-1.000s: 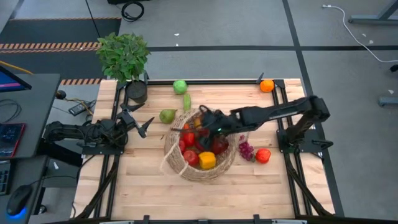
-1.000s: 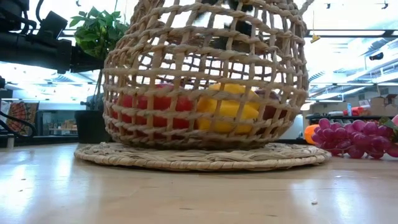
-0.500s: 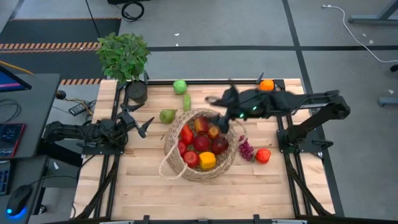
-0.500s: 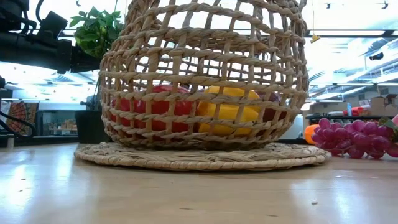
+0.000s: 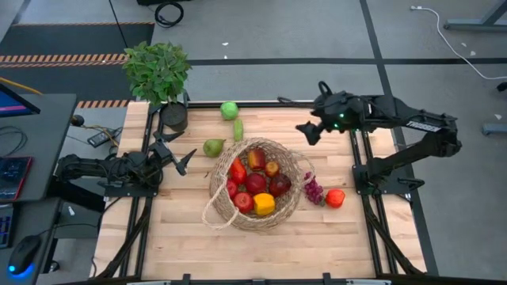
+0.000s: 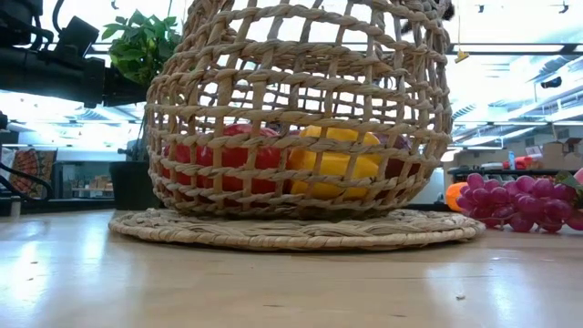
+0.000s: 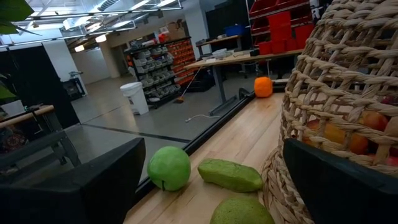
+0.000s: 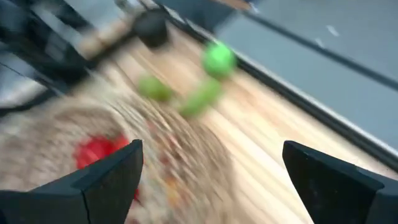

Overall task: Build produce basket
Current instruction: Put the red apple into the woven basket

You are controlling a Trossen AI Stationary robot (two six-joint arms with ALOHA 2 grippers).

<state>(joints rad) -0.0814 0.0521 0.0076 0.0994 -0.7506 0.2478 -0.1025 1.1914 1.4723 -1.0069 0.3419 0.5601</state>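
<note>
The wicker basket stands on the table's middle and holds several red, orange and yellow pieces. Its woven loop leans out from the rim at its near left. A green apple, a long green piece and a green pear lie on the table at the basket's far left. Purple grapes and a red fruit lie at its right. My right gripper is open and empty, raised over the table's far right. My left gripper is open and empty at the table's left, pointing at the pear.
A potted plant stands at the far left corner. An orange lies at the far right corner, under my right arm. Bare wood lies along the near edge. In the low view the basket fills the middle, with the grapes at the right.
My right gripper has risen from just over the fruit in the basket and swung toward the table's far right corner, empty. The basket has stayed in its place.
</note>
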